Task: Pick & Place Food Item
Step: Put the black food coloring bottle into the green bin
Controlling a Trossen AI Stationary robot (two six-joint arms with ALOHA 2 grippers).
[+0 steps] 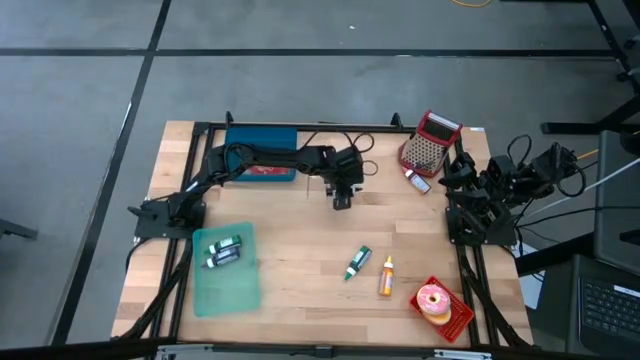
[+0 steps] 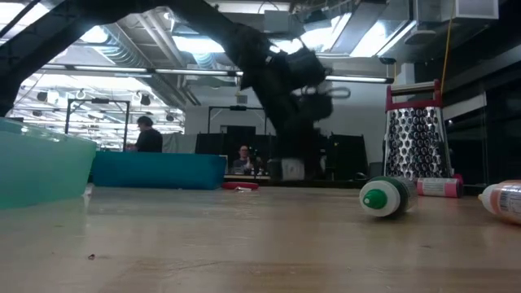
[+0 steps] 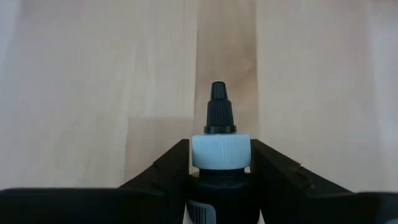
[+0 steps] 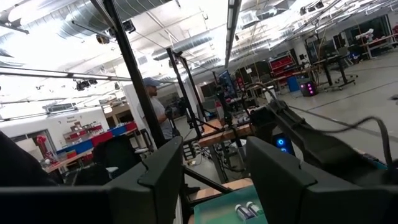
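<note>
Overhead, a green tray sits at lower left of the table and holds two small dark bottles lying side by side in its upper half. A red tray at lower right holds a pink donut. A blue bin lies at the upper edge under the left arm; its contents cannot be made out. A green-capped tube and an orange bottle lie loose at lower centre, just beside each other and apart. A grater stands at upper right with a small pink item at its foot.

The left gripper, at upper centre, clasps a dark bottle with a white collar and black nozzle; both fingers press the bottle's sides. Only the bottle's top shows; its body is cut off at the frame's lower edge.

The right gripper is folded back at the table's right edge, pincer apart with nothing between.

In the low view the left gripper is dark and blurred, and the bottle cannot be seen there. People show in the room behind.
</note>
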